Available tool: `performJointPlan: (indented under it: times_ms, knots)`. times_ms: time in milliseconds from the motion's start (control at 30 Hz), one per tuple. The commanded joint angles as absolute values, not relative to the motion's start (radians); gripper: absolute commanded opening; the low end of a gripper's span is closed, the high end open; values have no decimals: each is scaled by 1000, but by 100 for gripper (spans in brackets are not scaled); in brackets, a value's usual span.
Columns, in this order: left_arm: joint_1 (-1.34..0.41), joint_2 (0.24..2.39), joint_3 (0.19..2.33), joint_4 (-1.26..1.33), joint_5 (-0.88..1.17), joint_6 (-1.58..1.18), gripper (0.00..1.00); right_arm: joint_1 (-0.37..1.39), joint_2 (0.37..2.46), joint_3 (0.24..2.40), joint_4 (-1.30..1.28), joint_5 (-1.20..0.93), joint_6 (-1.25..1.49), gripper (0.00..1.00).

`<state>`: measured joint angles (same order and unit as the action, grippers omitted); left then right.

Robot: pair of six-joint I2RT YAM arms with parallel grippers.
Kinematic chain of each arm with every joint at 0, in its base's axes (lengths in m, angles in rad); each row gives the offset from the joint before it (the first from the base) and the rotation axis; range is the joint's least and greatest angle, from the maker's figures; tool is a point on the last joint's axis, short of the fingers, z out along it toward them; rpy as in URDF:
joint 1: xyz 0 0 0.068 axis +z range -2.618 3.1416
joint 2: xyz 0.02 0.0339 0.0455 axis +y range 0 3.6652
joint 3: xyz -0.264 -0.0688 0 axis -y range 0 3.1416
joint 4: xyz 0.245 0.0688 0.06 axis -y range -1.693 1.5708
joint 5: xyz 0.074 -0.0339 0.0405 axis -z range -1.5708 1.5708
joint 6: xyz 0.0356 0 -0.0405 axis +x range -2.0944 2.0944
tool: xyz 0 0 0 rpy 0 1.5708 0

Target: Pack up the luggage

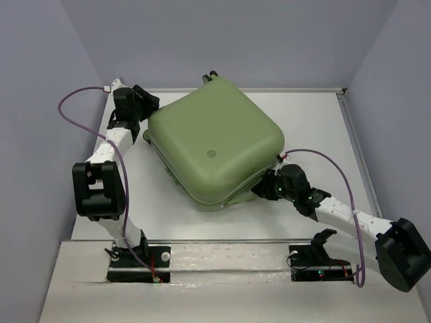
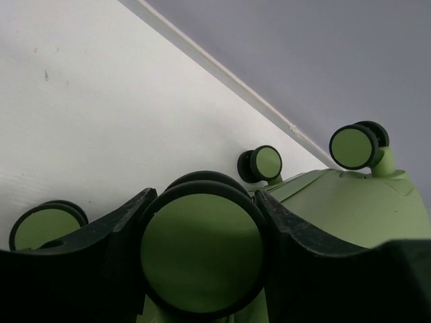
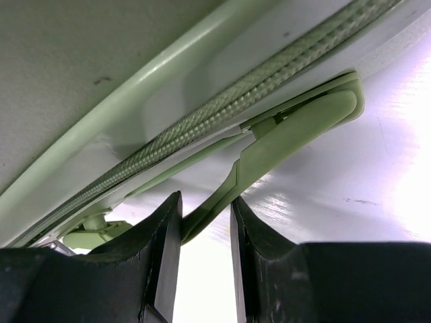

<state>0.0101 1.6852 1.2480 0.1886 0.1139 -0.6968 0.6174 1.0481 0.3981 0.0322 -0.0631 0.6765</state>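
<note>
The luggage (image 1: 215, 145) is a pale green hard-shell suitcase lying closed and flat on the white table, its round logo facing up. My left gripper (image 1: 143, 111) is at its far left corner. In the left wrist view the left gripper (image 2: 205, 194) is shut on a black-and-green caster wheel (image 2: 202, 252). My right gripper (image 1: 259, 190) is at the near right edge. In the right wrist view the right gripper (image 3: 205, 202) is shut on the green carry handle (image 3: 289, 134), just below the zipper track (image 3: 202, 118).
Other caster wheels (image 2: 262, 163) (image 2: 355, 147) (image 2: 44, 225) stick out of the suitcase's end. The table (image 1: 316, 121) has a raised rim at the back and right, with grey walls close behind. Purple cables loop beside both arms.
</note>
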Motion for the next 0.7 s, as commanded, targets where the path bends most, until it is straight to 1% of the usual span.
performJointPlan:
  times_ms: [0,133,200,267,333,367,400,433,467,500,567,600,667]
  knots:
    - [-9,1629,1195,331,143,-715,6,588,1094,445,9,-54,486,7]
    - [38,1536,1115,336,109,-706,6,513,1162,517,29,-90,453,7]
    - [48,1485,1040,337,92,-716,6,479,1202,560,38,-104,423,7]
    - [55,1398,962,334,89,-722,6,422,1248,613,41,-126,407,7]
    - [55,1309,892,305,89,-723,6,378,1311,722,44,-159,376,7]
    - [55,1277,891,299,89,-723,6,365,1312,722,43,-167,376,7]
    - [57,1216,846,292,107,-723,6,354,1327,768,38,-187,364,8]
    - [55,1188,825,282,116,-718,6,354,1333,790,28,-186,359,16]
    - [55,1161,787,261,133,-713,6,354,1341,814,9,-173,347,47]
    - [57,1114,769,247,133,-709,6,354,1344,859,-56,-173,336,60]
    - [55,1059,729,221,133,-701,6,354,1318,864,-92,-196,321,75]
    - [57,1043,718,218,133,-698,6,354,1289,848,-94,-210,319,76]
    - [55,1026,713,209,136,-698,6,354,1168,769,-94,-238,318,77]
